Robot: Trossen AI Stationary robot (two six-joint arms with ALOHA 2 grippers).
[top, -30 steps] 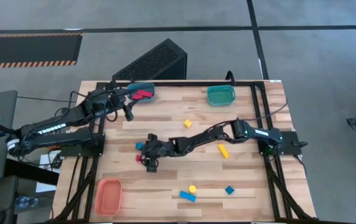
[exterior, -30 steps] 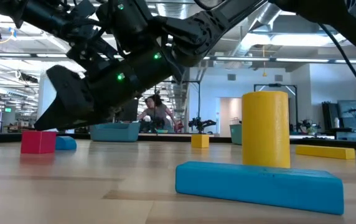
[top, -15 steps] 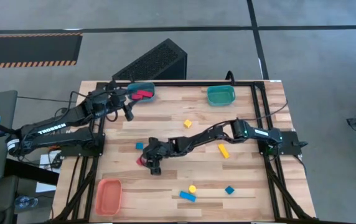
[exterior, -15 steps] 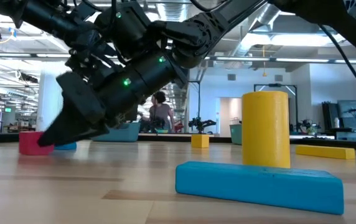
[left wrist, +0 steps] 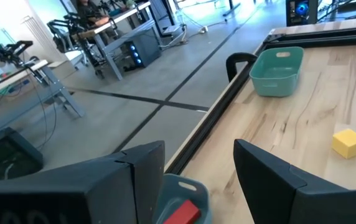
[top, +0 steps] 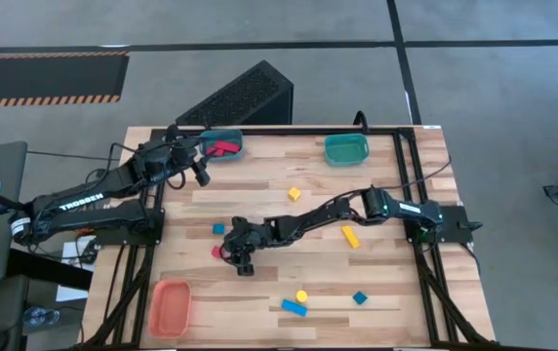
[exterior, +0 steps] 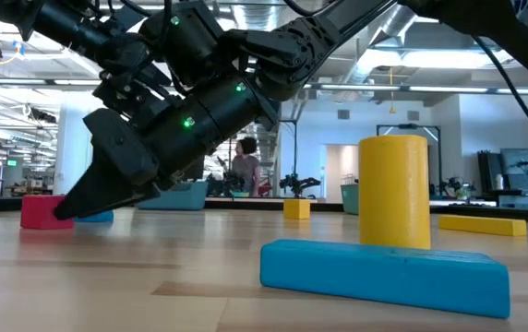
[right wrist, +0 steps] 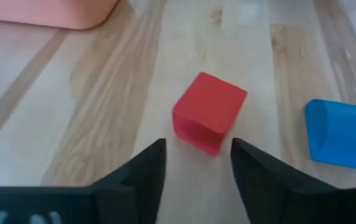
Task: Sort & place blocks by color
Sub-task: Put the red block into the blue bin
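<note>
The left gripper [top: 199, 174] waits by the far-left teal bin [top: 222, 144], fingers apart and empty. Mid-table, the right gripper [top: 232, 255] has dropped over the red cube [right wrist: 209, 112] in the last second and its fingers have narrowed; they look just short of contact, though that is hard to judge. A blue block [right wrist: 343, 133] sits beside the cube. The arm stretches low across the table.
</note>
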